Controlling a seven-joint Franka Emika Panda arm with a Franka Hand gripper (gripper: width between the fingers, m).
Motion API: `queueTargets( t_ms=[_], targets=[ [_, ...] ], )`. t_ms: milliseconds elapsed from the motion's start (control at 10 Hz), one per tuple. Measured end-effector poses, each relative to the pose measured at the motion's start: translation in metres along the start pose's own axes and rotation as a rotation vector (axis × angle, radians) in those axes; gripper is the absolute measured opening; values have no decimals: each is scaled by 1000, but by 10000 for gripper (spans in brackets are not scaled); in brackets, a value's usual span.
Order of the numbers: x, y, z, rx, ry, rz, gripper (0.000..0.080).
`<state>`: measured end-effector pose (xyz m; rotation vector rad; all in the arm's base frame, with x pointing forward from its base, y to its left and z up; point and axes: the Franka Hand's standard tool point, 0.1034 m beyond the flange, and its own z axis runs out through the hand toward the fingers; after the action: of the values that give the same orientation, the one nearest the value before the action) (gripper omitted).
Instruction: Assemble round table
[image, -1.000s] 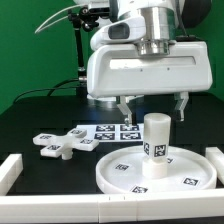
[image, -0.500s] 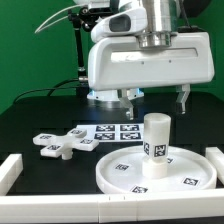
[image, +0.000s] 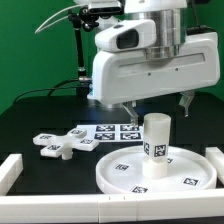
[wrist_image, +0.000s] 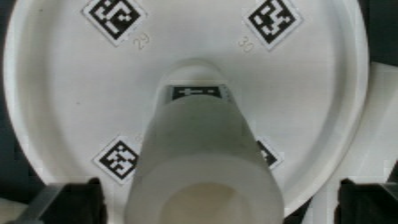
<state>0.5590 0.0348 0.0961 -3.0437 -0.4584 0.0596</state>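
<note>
The large round rimmed disc (image: 120, 172) lies flat at the front of the table, toward the exterior view's right. The short thick cylinder leg (image: 155, 143) stands upright on its middle. The cross-shaped foot piece (image: 57, 145) lies on the black table to the exterior view's left of the disc. My gripper (image: 156, 106) hangs above the leg, open and empty, one finger to each side and clear of its top. In the wrist view I look straight down on the leg (wrist_image: 205, 150) and the disc (wrist_image: 71, 90), with my gripper (wrist_image: 222, 205) spread wide around the leg.
The marker board (image: 112, 131) lies flat behind the disc. White border bars run along the exterior view's left edge (image: 8, 172), right edge (image: 216, 158) and the front (image: 60, 208). A green wall stands behind the table.
My gripper has turned a little, nearly in place, still open. The leg stays standing on the disc. The foot piece has not moved.
</note>
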Motion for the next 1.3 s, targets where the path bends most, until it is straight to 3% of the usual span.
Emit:
queueTargets(
  t_ms=[500,600,700,1100,1200,1300],
  targets=[
    [-5,6,7,-12,26,-10,622],
    [-3,7,6,-13,29,-13,450],
    [-3,7,6,-13,30,-14,406],
    [-3,6,6,-11,30,9,406],
    [-3,6,6,-5,33,55,406],
    [-3,7,7,22,50,241,407]
  ],
)
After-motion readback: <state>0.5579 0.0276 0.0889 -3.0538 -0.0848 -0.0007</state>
